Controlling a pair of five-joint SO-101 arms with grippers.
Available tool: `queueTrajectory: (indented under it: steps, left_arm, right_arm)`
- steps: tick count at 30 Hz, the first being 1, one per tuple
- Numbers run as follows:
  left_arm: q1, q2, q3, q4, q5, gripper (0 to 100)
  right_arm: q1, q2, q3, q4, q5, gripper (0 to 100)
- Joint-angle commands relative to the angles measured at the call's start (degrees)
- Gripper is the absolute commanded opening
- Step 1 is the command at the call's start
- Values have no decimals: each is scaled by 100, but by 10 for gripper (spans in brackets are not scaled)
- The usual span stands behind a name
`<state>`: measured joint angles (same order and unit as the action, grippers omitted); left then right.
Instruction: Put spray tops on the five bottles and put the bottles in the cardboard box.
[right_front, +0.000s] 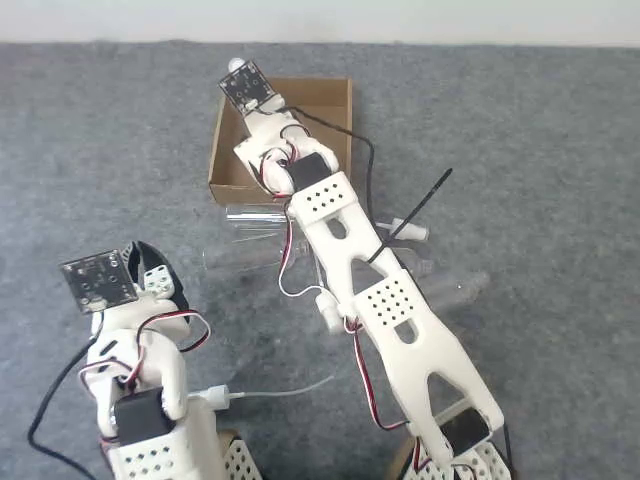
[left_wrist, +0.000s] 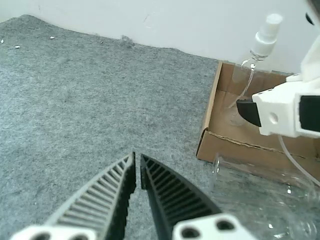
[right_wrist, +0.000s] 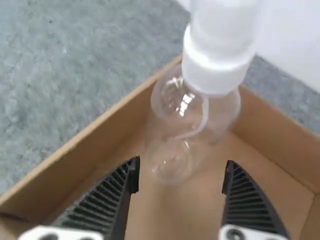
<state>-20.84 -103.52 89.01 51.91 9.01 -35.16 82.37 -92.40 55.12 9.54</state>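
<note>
A clear bottle (right_wrist: 182, 135) with a white spray top (right_wrist: 220, 50) stands upright in a corner of the cardboard box (right_wrist: 65, 160). My right gripper (right_wrist: 180, 170) hangs open over the box, just short of that bottle, one finger to each side and neither touching it. The left wrist view has the same bottle (left_wrist: 248, 70) in the box (left_wrist: 212, 125). My left gripper (left_wrist: 138, 161) is shut on nothing above the grey carpet, left of the box. Clear bottles without tops (right_front: 250, 215) (right_front: 240, 256) lie beside the box. Loose spray tops (right_front: 215, 394) (right_front: 410, 229) lie on the carpet.
My right arm (right_front: 385, 300) stretches over the lying bottles, from the near edge to the box (right_front: 335, 95). Another clear bottle (right_front: 465, 290) lies to its right. A thin black strip (right_front: 425, 205) sticks up beside it. A white wall (left_wrist: 150, 20) borders the far carpet.
</note>
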Motion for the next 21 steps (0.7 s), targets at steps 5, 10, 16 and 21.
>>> queueTrajectory:
  steps: [5, 10, 16, 21]
  left_arm:
    - [-9, -97, -48, -176, -62, 15]
    - [-9, -97, -48, -185, -62, 15]
    - [-9, -97, -48, -185, -62, 15]
    - [-9, -97, -48, -185, -62, 15]
  right_arm:
    - [198, -681, -404, 1007, -53, 221]
    - [374, -945, -404, 1974, -53, 220]
    - [699, -980, -396, 2325, -53, 174]
    - [875, -963, -396, 2387, -53, 78]
